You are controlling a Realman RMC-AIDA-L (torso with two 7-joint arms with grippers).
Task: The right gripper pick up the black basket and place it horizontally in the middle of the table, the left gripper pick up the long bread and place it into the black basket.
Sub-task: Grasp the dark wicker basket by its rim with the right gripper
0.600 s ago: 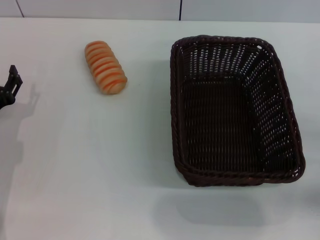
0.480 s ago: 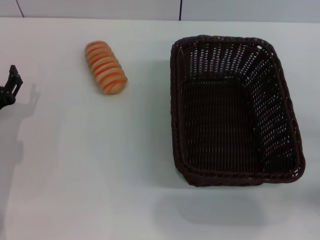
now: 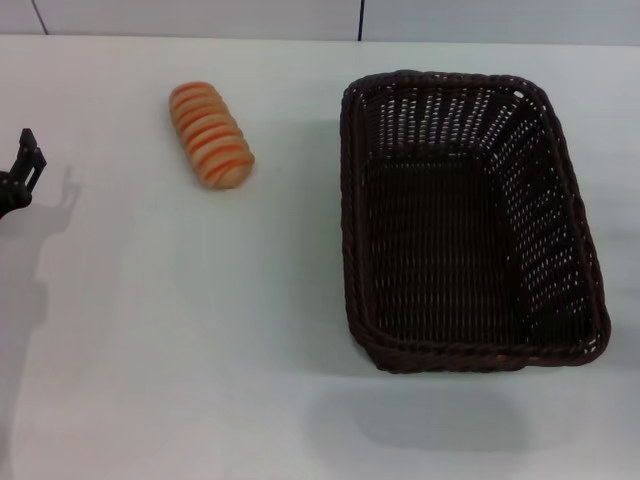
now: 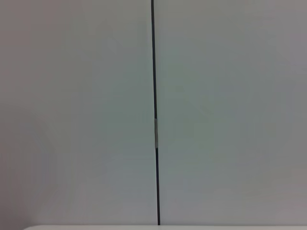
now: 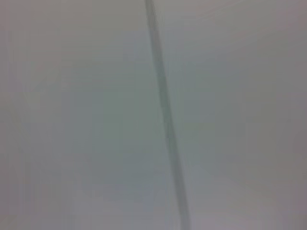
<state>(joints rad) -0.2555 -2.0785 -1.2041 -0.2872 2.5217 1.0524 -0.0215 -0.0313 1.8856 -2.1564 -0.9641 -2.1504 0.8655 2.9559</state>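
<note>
The black basket (image 3: 468, 225) is sitting on the white tabletop (image 3: 180, 330), well right of the left gripper (image 3: 20, 178), whose jaws' opening cannot be told. Farther back, between them, the long bread (image 3: 210, 148) is lying. No writing is showing.

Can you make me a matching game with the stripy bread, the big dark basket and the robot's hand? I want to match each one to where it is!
Things:
1. small oblong orange-tan long bread with red-orange stripes
2. large rectangular dark woven wicker black basket
3. black pronged left gripper

Places:
A. at the far left edge of the head view, above the plain white table
B. on the right side of the table, standing upright and empty
C. on the table's far left part, lying apart from the other two

Pairs: 1-C, 2-B, 3-A
</note>
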